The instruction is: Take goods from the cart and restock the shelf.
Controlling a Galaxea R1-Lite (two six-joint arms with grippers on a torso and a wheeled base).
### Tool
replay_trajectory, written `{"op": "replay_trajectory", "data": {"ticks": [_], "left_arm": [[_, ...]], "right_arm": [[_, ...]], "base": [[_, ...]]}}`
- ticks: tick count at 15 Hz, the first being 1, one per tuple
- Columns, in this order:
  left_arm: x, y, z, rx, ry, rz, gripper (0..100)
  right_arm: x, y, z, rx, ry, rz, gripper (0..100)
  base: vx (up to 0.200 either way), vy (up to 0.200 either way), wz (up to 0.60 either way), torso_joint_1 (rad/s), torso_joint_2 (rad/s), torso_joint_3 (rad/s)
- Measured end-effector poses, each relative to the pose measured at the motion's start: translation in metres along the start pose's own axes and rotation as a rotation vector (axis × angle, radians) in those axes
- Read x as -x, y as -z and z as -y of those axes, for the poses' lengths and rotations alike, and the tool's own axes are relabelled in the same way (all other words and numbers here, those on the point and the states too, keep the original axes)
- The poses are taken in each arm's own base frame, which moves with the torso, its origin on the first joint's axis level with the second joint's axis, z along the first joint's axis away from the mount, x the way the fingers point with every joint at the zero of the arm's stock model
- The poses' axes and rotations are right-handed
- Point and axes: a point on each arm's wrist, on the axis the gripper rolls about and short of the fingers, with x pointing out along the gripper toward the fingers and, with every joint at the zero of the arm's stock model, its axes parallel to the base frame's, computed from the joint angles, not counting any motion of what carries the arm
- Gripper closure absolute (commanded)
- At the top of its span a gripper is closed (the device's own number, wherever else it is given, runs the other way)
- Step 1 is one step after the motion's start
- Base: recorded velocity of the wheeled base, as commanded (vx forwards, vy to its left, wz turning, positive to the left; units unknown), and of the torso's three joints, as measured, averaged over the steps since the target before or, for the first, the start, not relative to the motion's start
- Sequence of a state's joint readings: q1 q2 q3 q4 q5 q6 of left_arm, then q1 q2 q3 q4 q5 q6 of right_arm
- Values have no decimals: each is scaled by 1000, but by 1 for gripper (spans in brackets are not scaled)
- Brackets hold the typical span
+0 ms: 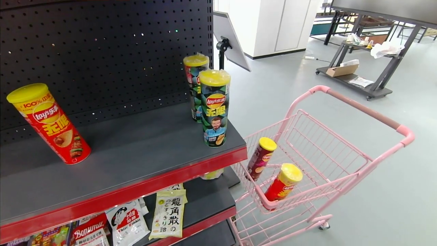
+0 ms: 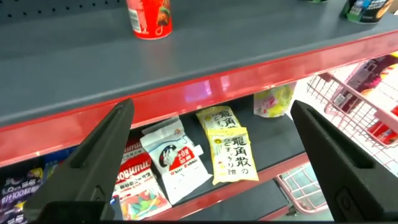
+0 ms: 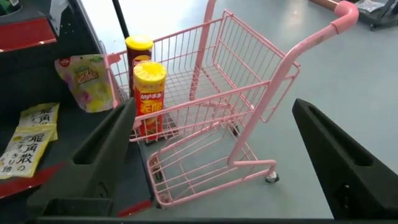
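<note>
The pink cart [image 1: 341, 143] stands to the right of the shelf [image 1: 136, 150]. Two yellow-lidded chip cans lean in its basket, a dark red can [image 1: 261, 157] and a brighter red can [image 1: 283, 182]. On the top shelf board a red can [image 1: 47, 123] stands at the left and two green-black cans [image 1: 215, 109] near the right end. My left gripper [image 2: 212, 107] is open and empty in front of the shelf's red edge [image 2: 186, 93]. My right gripper [image 3: 214, 106] is open and empty, above and apart from the cart [image 3: 249, 93] and its red can [image 3: 149, 99].
Snack bags [image 1: 169, 212] lie on the lower shelf board, and a yellow pouch [image 3: 87, 81] sits at its end next to the cart. A black pegboard [image 1: 102, 51] backs the shelf. Open grey floor lies right of the cart, with a rack [image 1: 362, 78] far behind.
</note>
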State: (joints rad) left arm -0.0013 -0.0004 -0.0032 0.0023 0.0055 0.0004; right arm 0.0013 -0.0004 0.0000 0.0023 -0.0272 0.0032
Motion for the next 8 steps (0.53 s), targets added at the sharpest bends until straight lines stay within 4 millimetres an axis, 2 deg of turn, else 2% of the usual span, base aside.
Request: {"op": "replay_trajectory", "data": {"ticks": [8], "left_arm": [[0,0,0,0,0,0,0]], "right_arm": [[0,0,0,1,0,0,0]], "base": [[0,0,0,-143,369,222]]}}
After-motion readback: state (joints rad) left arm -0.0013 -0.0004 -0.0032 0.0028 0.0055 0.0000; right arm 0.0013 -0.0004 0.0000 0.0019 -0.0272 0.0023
